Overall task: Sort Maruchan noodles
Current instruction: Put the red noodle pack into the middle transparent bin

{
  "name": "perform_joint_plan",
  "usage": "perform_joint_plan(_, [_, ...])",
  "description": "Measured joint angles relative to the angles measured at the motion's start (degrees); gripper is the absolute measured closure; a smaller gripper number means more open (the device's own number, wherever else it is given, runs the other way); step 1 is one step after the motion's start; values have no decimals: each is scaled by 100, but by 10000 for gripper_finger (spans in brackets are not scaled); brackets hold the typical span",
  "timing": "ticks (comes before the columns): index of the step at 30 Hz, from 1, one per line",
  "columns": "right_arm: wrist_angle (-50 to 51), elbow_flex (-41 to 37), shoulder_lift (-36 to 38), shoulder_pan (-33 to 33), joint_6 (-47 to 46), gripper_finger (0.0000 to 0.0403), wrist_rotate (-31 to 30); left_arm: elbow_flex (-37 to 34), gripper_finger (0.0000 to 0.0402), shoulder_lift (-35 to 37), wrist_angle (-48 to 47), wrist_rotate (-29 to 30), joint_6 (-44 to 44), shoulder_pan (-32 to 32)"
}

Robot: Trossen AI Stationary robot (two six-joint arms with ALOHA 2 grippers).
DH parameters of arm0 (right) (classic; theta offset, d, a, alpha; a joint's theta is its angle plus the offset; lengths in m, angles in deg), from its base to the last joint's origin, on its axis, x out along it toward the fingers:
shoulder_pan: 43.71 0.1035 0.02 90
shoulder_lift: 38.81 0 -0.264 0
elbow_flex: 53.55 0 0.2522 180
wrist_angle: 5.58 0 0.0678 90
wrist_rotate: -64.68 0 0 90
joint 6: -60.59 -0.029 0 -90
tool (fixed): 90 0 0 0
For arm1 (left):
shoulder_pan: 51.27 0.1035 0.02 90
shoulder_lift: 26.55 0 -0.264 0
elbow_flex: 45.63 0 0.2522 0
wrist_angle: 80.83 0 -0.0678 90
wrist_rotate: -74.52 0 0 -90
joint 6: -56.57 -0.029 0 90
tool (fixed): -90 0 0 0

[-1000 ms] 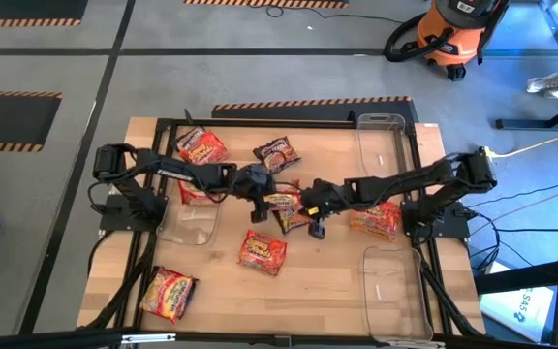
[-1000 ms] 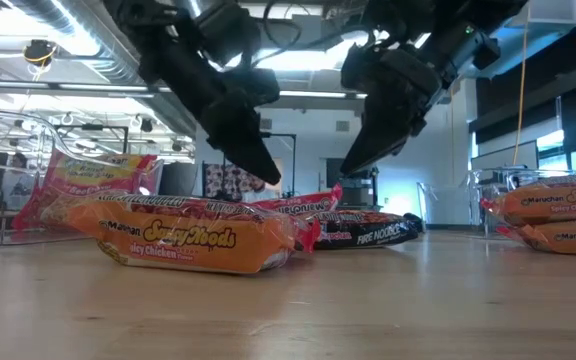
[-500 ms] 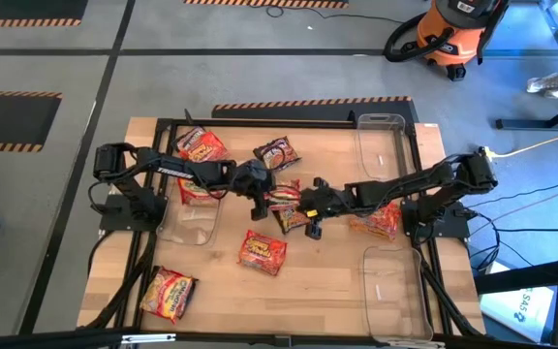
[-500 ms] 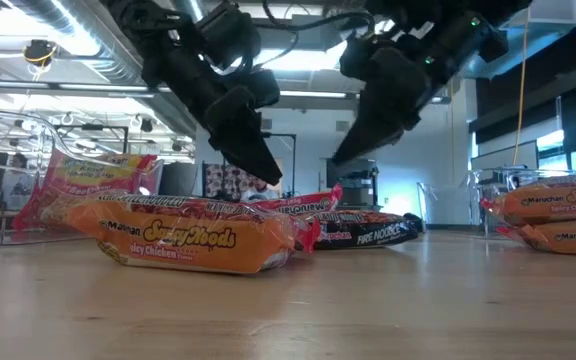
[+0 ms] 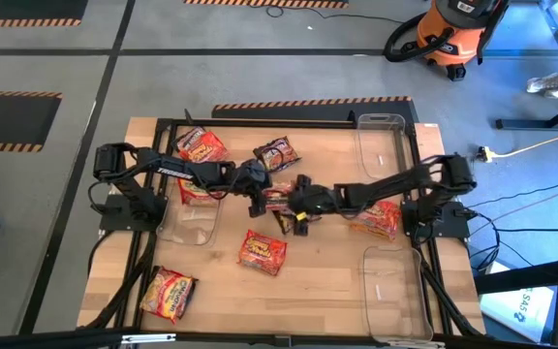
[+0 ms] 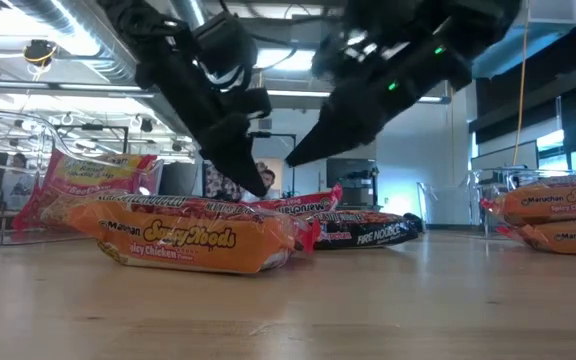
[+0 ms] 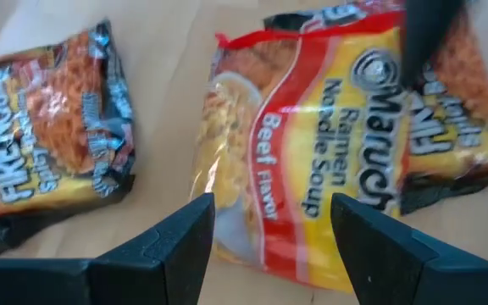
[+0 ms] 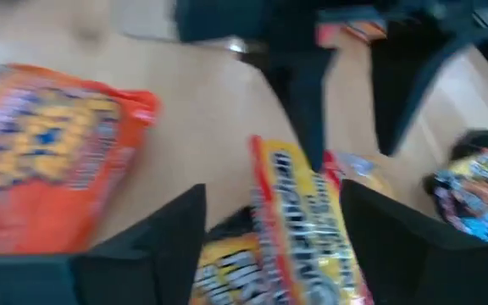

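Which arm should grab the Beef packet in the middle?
Probably left: its open end effector already straddles the Beef packet squarely. The right end effector approaches from across, over a neighbouring packet.

My right wrist view smears the orange packet (image 8: 49, 161) and the red-and-yellow packet (image 8: 307, 229). From above, both arms hide the middle pile (image 5: 281, 202). The dark packet (image 7: 45, 127) runs off my left wrist view's edge.

Maruchan noodles (image 5: 262, 250) lie scattered flat on the table, several overlapping mid-table.
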Motion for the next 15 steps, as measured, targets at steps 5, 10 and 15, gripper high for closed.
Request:
perform_joint_plan(5, [574,603,-590,-177,10,113,-20,-193,173,0,1,-133,105,119])
perform_joint_plan(10, [1553,1413,-1124,-156,143,113,-332,-365,173,0,4,-172,304,199])
perform_joint_plan(15, [2382,2100,-1598,-151,179,126,-628,-458,173,0,5,-168,353,199])
